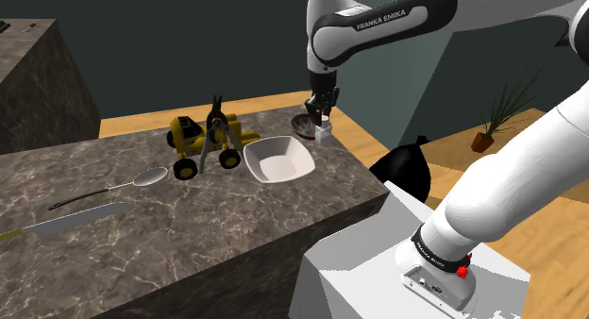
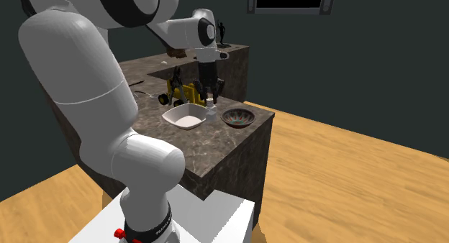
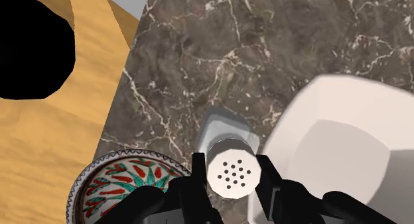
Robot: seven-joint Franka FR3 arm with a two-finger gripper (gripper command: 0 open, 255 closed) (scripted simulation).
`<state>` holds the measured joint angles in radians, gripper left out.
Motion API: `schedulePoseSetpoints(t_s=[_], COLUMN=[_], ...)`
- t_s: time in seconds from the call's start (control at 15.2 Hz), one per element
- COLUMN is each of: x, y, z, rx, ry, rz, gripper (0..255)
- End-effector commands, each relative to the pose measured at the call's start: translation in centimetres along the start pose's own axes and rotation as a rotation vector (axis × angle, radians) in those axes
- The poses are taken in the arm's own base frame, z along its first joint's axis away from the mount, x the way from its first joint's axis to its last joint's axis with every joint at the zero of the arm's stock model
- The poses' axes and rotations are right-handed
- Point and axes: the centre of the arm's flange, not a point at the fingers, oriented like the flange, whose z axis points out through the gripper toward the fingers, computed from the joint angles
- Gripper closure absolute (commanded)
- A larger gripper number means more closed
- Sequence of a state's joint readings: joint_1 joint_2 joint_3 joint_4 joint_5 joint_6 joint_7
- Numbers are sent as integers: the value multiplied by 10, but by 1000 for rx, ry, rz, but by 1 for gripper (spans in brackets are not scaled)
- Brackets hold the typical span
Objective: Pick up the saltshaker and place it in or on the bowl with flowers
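Stone counter edge close by, pincer clasps saltshaker beside flowered bowl

A large white robot arm rises from its stand close by and bends over a dark marbled counter. Its black gripper points down, clasping a small white saltshaker. Below it sit a plain white bowl and, beside that, a dark bowl with a patterned inside. A yellow toy vehicle stands behind them.
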<state>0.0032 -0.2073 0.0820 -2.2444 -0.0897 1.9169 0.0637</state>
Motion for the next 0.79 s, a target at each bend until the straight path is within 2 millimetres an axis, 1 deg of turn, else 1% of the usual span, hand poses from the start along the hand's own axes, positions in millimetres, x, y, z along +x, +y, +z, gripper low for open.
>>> schedulePoseSetpoints(t_s=[0.0,0.4,0.46,0.73], x=[-2,-6,-6,32], y=[1,5,5,39], z=[-11,-43,-43,-58], rx=[0,0,0,0], ry=[-1,-1,-1,-1], rz=[0,0,0,0], gripper=[255,255,255,255])
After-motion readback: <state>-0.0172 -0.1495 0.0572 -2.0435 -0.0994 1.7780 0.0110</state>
